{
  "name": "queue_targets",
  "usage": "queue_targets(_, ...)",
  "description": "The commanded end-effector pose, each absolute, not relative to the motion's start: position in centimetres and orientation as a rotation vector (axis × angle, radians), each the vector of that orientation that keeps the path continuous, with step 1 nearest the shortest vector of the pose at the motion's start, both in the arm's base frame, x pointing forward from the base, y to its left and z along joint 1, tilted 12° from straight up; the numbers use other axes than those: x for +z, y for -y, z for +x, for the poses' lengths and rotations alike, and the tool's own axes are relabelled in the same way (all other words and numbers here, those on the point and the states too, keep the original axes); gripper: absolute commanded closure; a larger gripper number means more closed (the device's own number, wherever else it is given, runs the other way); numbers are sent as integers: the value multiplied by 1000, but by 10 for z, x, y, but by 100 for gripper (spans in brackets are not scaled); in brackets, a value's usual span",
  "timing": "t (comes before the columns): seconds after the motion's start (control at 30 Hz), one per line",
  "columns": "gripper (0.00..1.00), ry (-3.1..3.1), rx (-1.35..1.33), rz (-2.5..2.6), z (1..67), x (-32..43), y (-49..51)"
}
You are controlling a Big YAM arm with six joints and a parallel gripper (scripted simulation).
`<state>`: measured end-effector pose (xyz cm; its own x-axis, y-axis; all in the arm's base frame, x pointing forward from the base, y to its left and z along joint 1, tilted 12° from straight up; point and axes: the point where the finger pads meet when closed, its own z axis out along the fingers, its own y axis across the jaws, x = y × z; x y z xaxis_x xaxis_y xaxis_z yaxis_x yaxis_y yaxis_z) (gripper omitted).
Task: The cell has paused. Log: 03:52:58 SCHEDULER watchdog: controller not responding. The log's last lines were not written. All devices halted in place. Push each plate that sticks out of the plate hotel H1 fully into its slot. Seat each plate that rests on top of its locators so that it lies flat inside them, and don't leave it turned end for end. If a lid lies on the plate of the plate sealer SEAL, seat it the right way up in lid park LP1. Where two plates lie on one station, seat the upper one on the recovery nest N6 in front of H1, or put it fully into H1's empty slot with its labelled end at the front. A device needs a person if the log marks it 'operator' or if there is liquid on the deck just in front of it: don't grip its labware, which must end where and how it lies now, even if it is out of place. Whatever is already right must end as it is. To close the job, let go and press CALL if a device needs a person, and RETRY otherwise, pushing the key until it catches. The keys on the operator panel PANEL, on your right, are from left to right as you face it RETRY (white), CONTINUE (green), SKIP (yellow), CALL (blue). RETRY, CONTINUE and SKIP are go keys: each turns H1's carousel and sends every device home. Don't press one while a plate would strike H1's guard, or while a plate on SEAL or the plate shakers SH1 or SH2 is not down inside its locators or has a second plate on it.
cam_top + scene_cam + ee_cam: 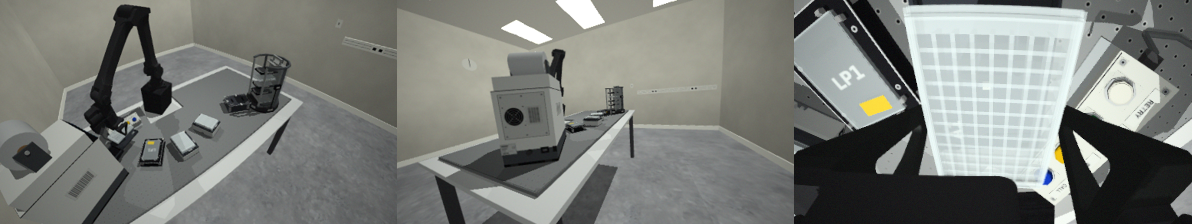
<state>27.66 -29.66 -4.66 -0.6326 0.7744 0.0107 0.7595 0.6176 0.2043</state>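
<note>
My gripper (992, 112) is shut on a clear, gridded lid (994, 95) and grips it across its width, above the deck. In the top view the gripper and the lid (115, 136) are at the front of the plate sealer SEAL (57, 172), next to the operator panel. Lid park LP1 (851, 80), a grey pad with a yellow mark, lies to the left below the lid and has nothing on it; it also shows in the top view (152, 152). The panel (1119, 105) lies to the right below, with the white RETRY key (1119, 91) and the blue CALL key (1048, 176) partly under the lid.
Two plate shakers with plates (184, 144) (206, 124) stand mid-table. The plate hotel H1 (268, 82) stands at the far right with nest N6 (237, 103) in front of it. The arm's base block (156, 97) stands behind the panel. SEAL (529, 115) blocks most of the arm in the exterior view.
</note>
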Motion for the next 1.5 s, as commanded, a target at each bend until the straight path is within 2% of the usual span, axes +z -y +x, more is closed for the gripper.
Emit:
queue_targets(0.0, 16, -2736, 272, 1294, 282, -38, 306)
queue_targets(0.33, 16, -2741, 281, 1300, 273, -36, 302)
queue_targets(0.4, 16, -2720, 392, 1298, 273, -49, 299)
queue_targets(1.47, 16, -2715, 371, 1266, 286, -51, 295)
